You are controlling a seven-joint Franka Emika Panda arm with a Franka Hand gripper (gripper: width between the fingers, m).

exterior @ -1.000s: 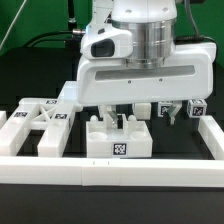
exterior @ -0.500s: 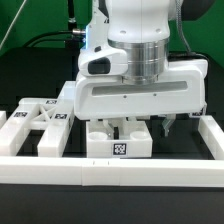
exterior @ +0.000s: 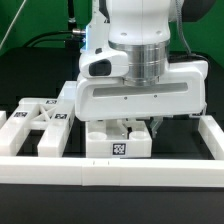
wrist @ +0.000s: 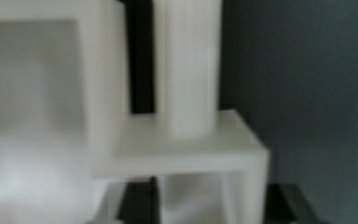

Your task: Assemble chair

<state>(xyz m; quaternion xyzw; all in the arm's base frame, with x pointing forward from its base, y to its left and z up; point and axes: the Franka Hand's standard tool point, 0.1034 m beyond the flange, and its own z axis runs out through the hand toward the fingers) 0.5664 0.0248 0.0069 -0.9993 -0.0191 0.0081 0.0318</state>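
Note:
A chunky white chair piece (exterior: 105, 140) with a tag on its front stands at the middle front of the table. My gripper (exterior: 133, 128) is low over it, its fingers reaching down into its top. In the wrist view the gripper (wrist: 211, 206) has one dark finger on each side of a white bar of this piece (wrist: 185, 150), closing on it. More white tagged chair pieces (exterior: 40, 120) lie at the exterior view's left. The pieces behind the hand are hidden.
A long low white border rail (exterior: 110, 173) runs along the front, with side rails at the exterior view's left (exterior: 12, 135) and right (exterior: 212, 140). The wide white hand blocks the view of the table's middle.
The hand has come down onto the middle chair piece and shifted a little; the small tagged pieces seen behind it at the right are now hidden.

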